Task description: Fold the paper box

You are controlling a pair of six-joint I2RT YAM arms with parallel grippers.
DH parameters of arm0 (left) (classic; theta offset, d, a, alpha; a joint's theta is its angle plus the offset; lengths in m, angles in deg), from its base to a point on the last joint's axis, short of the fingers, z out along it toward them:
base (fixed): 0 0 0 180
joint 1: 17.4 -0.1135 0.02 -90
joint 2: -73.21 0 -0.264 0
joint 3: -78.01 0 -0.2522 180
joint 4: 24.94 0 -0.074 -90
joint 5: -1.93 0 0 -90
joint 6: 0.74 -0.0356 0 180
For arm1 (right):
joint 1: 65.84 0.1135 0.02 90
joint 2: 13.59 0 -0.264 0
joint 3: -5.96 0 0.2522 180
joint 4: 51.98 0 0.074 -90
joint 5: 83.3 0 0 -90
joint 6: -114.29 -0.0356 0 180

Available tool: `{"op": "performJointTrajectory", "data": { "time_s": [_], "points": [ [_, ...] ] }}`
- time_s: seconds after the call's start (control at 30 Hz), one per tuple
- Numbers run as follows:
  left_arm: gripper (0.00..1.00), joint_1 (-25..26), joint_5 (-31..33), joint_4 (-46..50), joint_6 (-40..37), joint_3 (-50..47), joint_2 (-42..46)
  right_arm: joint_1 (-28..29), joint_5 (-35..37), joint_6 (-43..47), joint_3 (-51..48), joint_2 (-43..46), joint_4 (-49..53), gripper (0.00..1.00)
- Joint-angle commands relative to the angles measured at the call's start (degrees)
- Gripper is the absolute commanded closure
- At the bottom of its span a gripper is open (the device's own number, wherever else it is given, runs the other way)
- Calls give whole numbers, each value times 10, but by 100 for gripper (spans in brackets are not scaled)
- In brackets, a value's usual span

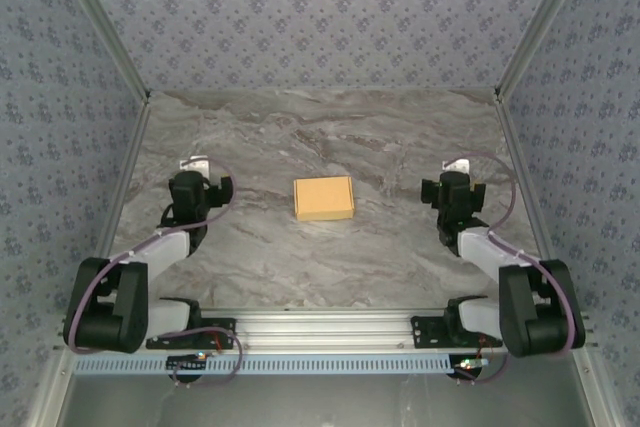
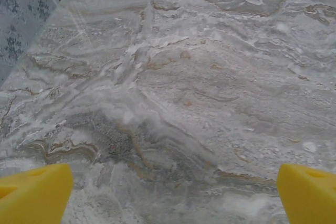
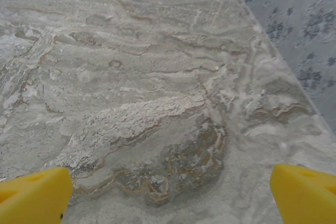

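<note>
Grey-and-tan marbled stone tabletop (image 1: 330, 137) with wavy veins runs between walls of blue-grey cloth printed with small flower motifs (image 1: 320, 17), framed by slanting silver metal posts. Near the middle of the table lies the yellow-orange thin cardboard paper box (image 1: 323, 198), a small, low rectangular box with its lid side up and one seam line near its front edge. It looks closed, so whatever is inside is hidden.

Well apart from it on either side stand the black-and-white left arm (image 1: 150, 257) and right arm (image 1: 500, 257), bolted to a ribbed aluminium rail (image 1: 330, 327) at the near edge. From above, the dark wrist housings cover the fingers.

In the left wrist view the left gripper (image 2: 173, 195) is spread wide: its blunt yellow plastic fingers (image 2: 37, 192) are cut off at the bottom corners, with bare, rough-looking stone between them. The right gripper (image 3: 170, 195) is likewise spread wide, its yellow fingers (image 3: 304, 192) cropped by the frame and nothing between them.
</note>
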Motion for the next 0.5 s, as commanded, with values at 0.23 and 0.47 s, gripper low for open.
{"op": "performJointTrajectory", "data": {
  "time_s": [0.23,0.47],
  "points": [
    [1,-56,-96,-122,-36,-29,-19,-24,-85,47,-27,-56,-186,1],
    [1,-66,-118,-187,-33,-39,-60,-52,-124,35,-54,-108,-282,1]
  ]
}}
